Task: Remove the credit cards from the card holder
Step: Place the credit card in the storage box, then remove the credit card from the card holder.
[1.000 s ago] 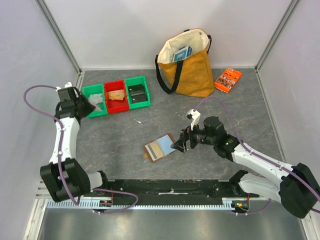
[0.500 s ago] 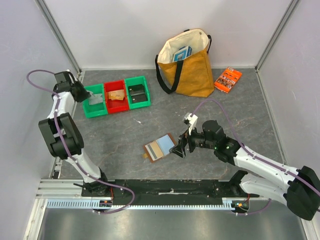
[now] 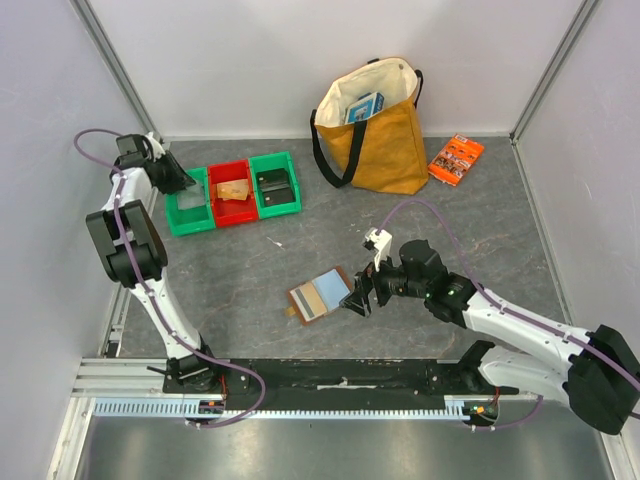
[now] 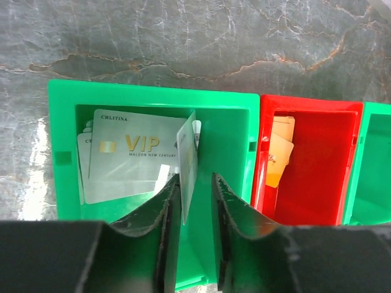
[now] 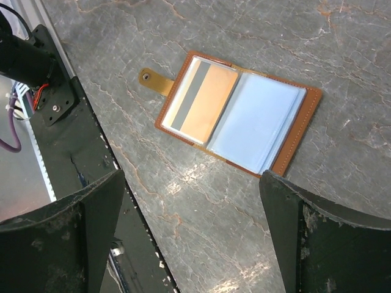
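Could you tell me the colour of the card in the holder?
Tan card with a grey stripe; best in right wrist view.

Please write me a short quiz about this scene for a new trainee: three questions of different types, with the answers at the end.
1. Multiple choice: over which container does the left gripper hang?
A. the green bin at the end of the row
B. the red bin
C. the yellow bag
2. True or false: the card holder is folded shut.
3. Fill in: the large gold letters on the grey card lying in that bin read ___.

Key: 1 A. 2 False, it lies open. 3 VIP.
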You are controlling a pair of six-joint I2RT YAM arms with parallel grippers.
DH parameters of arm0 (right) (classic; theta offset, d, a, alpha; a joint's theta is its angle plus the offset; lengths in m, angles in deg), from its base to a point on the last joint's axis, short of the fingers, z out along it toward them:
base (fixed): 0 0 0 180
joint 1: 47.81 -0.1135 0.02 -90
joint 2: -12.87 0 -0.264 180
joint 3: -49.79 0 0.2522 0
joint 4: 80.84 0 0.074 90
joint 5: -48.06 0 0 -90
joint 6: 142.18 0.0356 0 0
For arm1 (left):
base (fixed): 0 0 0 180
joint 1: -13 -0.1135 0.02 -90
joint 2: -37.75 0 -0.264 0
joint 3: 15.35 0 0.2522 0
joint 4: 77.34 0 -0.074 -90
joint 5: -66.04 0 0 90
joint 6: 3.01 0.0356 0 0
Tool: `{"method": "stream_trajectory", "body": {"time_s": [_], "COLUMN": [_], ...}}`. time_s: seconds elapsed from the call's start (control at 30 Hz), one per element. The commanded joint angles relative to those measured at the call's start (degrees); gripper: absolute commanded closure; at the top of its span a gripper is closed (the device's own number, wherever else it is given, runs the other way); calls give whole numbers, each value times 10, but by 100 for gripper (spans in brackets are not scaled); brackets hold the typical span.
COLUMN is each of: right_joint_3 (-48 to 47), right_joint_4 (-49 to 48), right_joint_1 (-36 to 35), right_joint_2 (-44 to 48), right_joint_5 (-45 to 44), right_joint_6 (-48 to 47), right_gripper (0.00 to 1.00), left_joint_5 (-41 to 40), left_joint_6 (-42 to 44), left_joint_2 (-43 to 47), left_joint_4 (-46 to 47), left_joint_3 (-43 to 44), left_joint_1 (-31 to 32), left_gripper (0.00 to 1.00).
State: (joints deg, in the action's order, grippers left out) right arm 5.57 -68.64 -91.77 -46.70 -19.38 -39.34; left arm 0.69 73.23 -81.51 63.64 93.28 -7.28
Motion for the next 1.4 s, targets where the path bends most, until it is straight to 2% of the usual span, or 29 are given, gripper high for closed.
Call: {"method": "stream_trajectory", "body": {"time_s": [0.0, 0.13, 0.23, 0.4, 0.5, 0.6, 0.7, 1.03, 1.13, 1.23, 1.37], "right_joint_3": [-34, -43, -46, -52, -56, -65, -76, -108, -116, -123, -126], "right_joint_4": [2, 6, 12, 37, 41, 43, 45, 44, 37, 33, 25], "right_joint_1": [6, 7, 7, 7, 7, 7, 7, 1, -9, -24, -43], "right_joint_2": [-6, -12, -14, -23, -34, -48, -63, -106, -123, -140, -168], "right_joint_5": [-13, -11, -17, -40, -44, -56, -81, -111, -125, -138, -154], "right_joint_6": [-10, -7, -9, -8, -8, -12, -15, -20, -15, -11, -12], "right_gripper": [2, 2, 2, 2, 2, 2, 2, 2, 2, 2, 2], "left_joint_5": [-21, -89, -117, -192, -206, -216, -236, -244, -249, -206, -189], "left_joint_6": [23, 32, 29, 22, -7, -33, -53, -136, -169, -210, -253], "left_joint_2": [8, 22, 39, 80, 125, 202, 277, 531, 598, 648, 671], "left_joint_4": [-24, -48, -59, -93, -116, -116, -116, -44, -20, 18, 82], "left_joint_3": [34, 47, 56, 70, 58, 6, -58, -337, -417, -491, -586], "left_joint_1": [-1, 1, 7, 39, 65, 107, 179, 395, 435, 466, 515], "left_gripper": [60, 44, 36, 31, 30, 30, 30, 30, 31, 33, 33]}}
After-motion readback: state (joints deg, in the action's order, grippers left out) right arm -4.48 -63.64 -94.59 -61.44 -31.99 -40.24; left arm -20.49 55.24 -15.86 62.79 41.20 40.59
